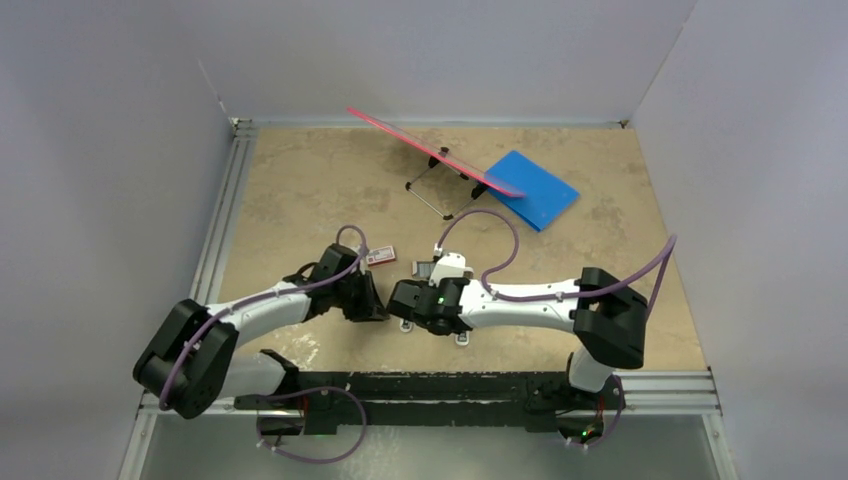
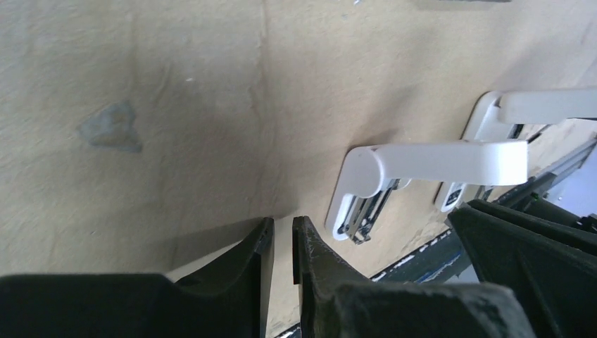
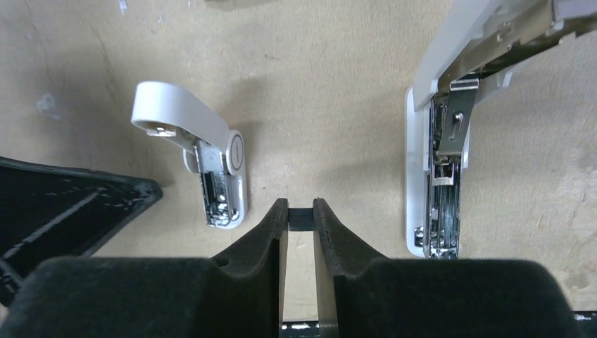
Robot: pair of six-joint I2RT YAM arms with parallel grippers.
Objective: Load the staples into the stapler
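The right gripper (image 3: 301, 211) is closed on the staples (image 3: 301, 219), a small dark grey block pinched between its fingertips just above the table (image 3: 338, 84). In the right wrist view you find the small stapler (image 3: 208, 165) at 10 o'clock from those fingertips, lying with its white arm swung back and its steel magazine exposed. The large stapler (image 3: 440, 162) lies at 2 o'clock, cover raised and metal channel uncovered. Neither stapler touches the staples. The left gripper (image 2: 282, 243) has its jaws almost together, with only a narrow slit between them and nothing in it. It hovers over bare table, with both staplers at its 2 o'clock in the left wrist view. In the top view the two grippers face each other tip to tip near the table centre. The red-and-white staple box (image 1: 380, 256) lies flat at 12 o'clock from them, close by. At 1 o'clock, well apart, a pink sheet (image 1: 430, 152) leans on a wire stand (image 1: 435, 195) beside a blue pad (image 1: 532, 188).
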